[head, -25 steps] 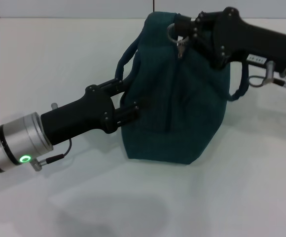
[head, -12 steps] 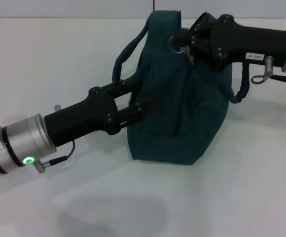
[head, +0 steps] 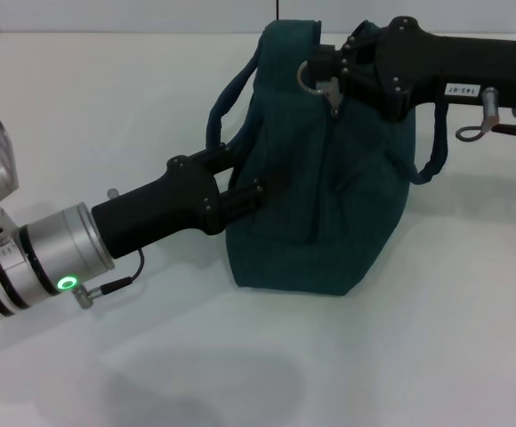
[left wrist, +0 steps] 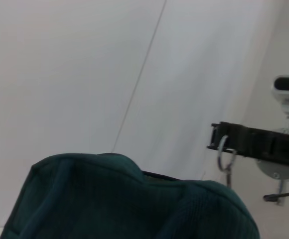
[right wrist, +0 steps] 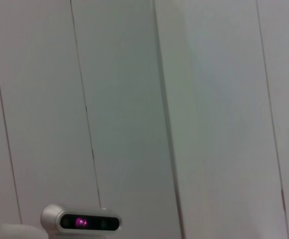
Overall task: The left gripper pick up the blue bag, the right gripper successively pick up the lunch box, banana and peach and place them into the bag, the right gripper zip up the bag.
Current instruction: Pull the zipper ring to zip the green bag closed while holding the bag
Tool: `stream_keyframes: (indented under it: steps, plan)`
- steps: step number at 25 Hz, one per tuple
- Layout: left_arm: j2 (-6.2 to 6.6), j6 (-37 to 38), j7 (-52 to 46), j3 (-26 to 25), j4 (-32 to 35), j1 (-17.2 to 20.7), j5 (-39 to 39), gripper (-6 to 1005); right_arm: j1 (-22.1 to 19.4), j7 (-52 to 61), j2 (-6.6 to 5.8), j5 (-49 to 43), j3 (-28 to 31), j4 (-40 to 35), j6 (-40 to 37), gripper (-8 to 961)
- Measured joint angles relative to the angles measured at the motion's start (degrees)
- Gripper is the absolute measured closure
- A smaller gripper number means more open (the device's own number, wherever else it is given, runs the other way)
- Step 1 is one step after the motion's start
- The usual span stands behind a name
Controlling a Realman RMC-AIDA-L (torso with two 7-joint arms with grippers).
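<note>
1. Your left gripper (head: 262, 189), the black two-fingered claw with the green ring light, has its jaws part open at the left side of the bag.
2. You can see the blue bag (head: 316, 218), a big dark teal cloth bag, standing on the white table (head: 436, 338) between both claws.
3. Your right gripper (head: 318, 67), the black claw on the silver wrist, has its jaws squeezed on the metal ring pull (head: 310, 75) at the bag's top.
</note>
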Motion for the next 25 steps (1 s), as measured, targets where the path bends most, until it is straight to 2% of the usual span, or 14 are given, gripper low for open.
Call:
stream_keyframes:
  steps: [5, 11, 16, 18, 25]
  plan:
    - [-0.03, -0.18, 0.51, 0.09, -1.09, -1.07, -0.33, 390, 0.30, 4.39, -0.10, -3.95, 1.56, -1.07, 1.34, 942]
    - [-0.14, -0.06, 3.84, 0.09, -2.27, -1.45, -0.61, 536, 0.36, 6.98, 0.89, -9.08, 4.49, -1.15, 2.97, 942]
    - [-0.21, 0.17, 4.02, 0.12, -2.34, -1.41, -0.48, 729, 0.10, 7.93, 0.60, -9.31, 5.25, -1.19, 3.20, 941]
    - [-0.21, 0.62, 4.17, 0.26, -2.36, -1.42, -0.20, 868, -0.04, 8.36, 0.53, -9.35, 6.26, -1.19, 3.24, 941]
    - [-0.13, 2.80, 7.02, 1.03, -2.38, -1.07, 0.01, 872, -0.28, 8.68, 0.52, -9.45, 7.38, -0.71, 5.72, 941]
